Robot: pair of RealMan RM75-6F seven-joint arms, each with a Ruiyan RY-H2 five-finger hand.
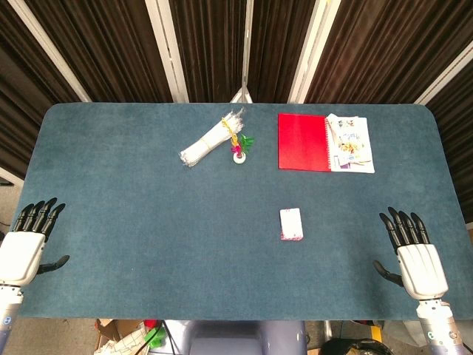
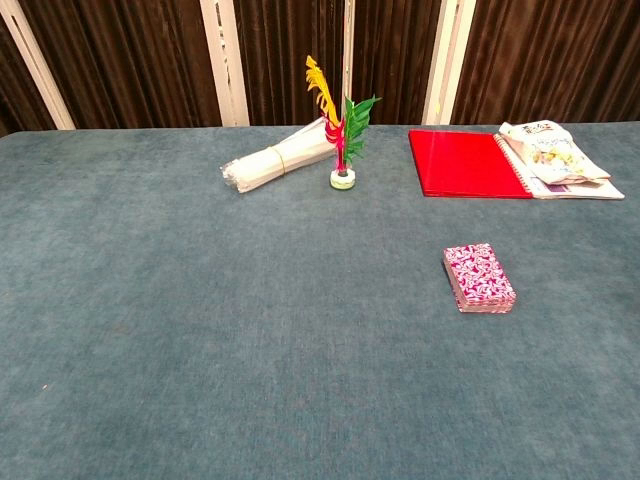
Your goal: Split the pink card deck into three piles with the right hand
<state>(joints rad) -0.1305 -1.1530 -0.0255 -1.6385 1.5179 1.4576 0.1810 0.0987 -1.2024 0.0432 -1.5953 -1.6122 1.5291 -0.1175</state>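
Note:
The pink card deck [image 1: 291, 224] lies as a single stack on the blue table, right of centre; its patterned pink back [image 2: 479, 277] shows clearly in the chest view. My right hand [image 1: 414, 255] hovers above the table's front right edge, fingers spread and empty, well to the right of the deck. At the front left edge my left hand [image 1: 28, 242] hovers with fingers apart, holding nothing. Neither hand appears in the chest view.
A red notebook [image 1: 304, 142] lies at the back right, open, with a snack packet on its white page. A bundle of white sticks [image 1: 211, 142] and a small stand of coloured feathers [image 2: 340, 130] sit at the back centre.

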